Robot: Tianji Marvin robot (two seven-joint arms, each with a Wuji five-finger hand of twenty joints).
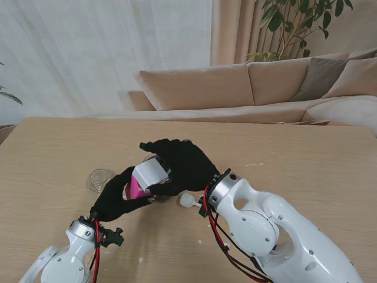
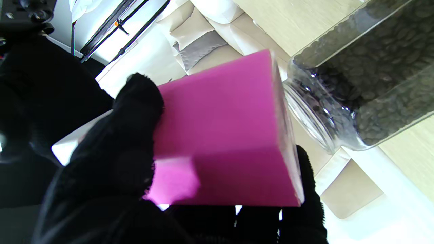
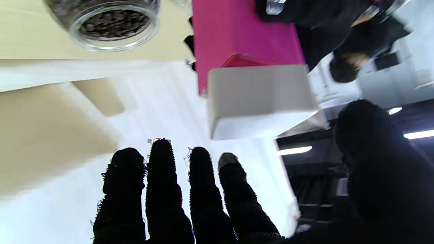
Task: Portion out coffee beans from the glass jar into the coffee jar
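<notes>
Pink coffee jar [image 2: 223,135] gripped by left robot hand [image 1: 121,197]; right robot hand [image 1: 182,165] spread open above it.

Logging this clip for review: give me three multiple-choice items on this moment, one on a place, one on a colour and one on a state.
1. Where is the pink coffee jar?
A. In the left hand
B. Flat on the table
C. On the sofa

2. What colour is the cap on the pink coffee jar?
A. Black
B. White
C. Green

3. How is the glass jar of beans?
A. Lid on
B. Empty
C. Open, with beans inside

Answers:
1 A: the left hand grips the pink coffee jar.
2 B: the cap is white.
3 C: the glass jar has a bare mouth, and beans show inside it.
</notes>
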